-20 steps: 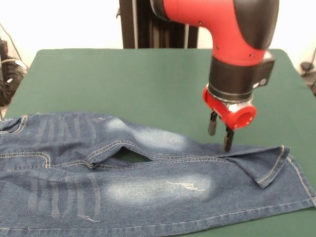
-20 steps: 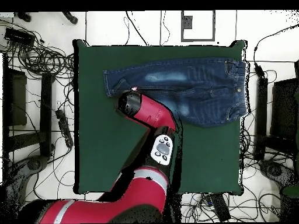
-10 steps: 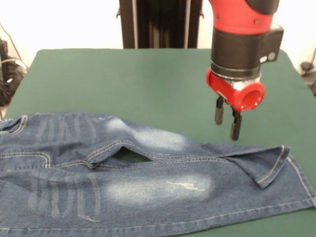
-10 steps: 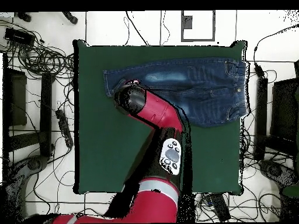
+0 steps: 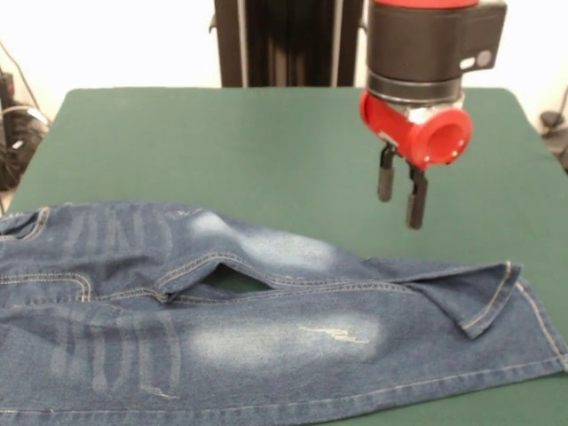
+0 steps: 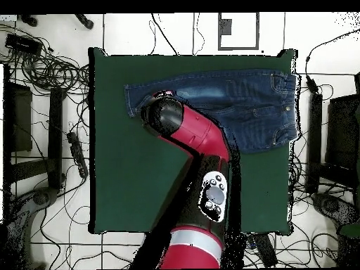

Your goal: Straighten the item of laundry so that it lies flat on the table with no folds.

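- Front view: the gripper (image 5: 398,196) hangs above the green desk (image 5: 222,142), clear of the cloth, its two dark fingers (image 5: 414,201) parted with a small gap and grasping nothing.
- The jeans (image 5: 266,337) lie across the near part of the desk, legs toward the right; the upper leg's hem (image 5: 488,297) is turned over in a fold, and a green gap shows between the legs.
- Overhead view: the jeans (image 6: 246,105) lie along the desk's (image 6: 140,183) upper edge, waistband at right.
- The red arm (image 6: 193,133) covers part of the lower leg near its end; the fingers are hidden here.
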Available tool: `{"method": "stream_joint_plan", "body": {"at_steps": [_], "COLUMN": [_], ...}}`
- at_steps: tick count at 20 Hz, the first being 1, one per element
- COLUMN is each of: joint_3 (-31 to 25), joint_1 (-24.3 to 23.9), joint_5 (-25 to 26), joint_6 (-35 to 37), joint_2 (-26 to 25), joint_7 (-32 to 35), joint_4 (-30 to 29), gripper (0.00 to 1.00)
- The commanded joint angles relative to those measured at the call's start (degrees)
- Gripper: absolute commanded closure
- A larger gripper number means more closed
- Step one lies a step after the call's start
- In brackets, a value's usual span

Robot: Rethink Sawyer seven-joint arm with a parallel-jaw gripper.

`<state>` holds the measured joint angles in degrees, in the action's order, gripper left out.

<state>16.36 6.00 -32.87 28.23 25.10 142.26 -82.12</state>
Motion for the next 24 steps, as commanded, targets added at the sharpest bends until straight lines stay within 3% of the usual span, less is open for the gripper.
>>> {"method": "stream_joint_plan", "body": {"at_steps": [1, 11, 18, 24], "joint_3": [1.57, 5.45, 4.33, 2.17], "joint_1": [7.97, 12.64, 9.8, 6.47], "joint_5": [-1.36, -4.93, -3.99, -2.59], "joint_6": [10.2, 12.03, 8.39, 5.75], "joint_2": [-5.47, -11.19, -17.28, -17.85], "joint_7": [21.99, 31.03, 29.77, 24.99], "joint_4": [2.38, 9.56, 15.15, 14.33], "gripper": [0.0, 0.0, 0.0, 0.0]}}
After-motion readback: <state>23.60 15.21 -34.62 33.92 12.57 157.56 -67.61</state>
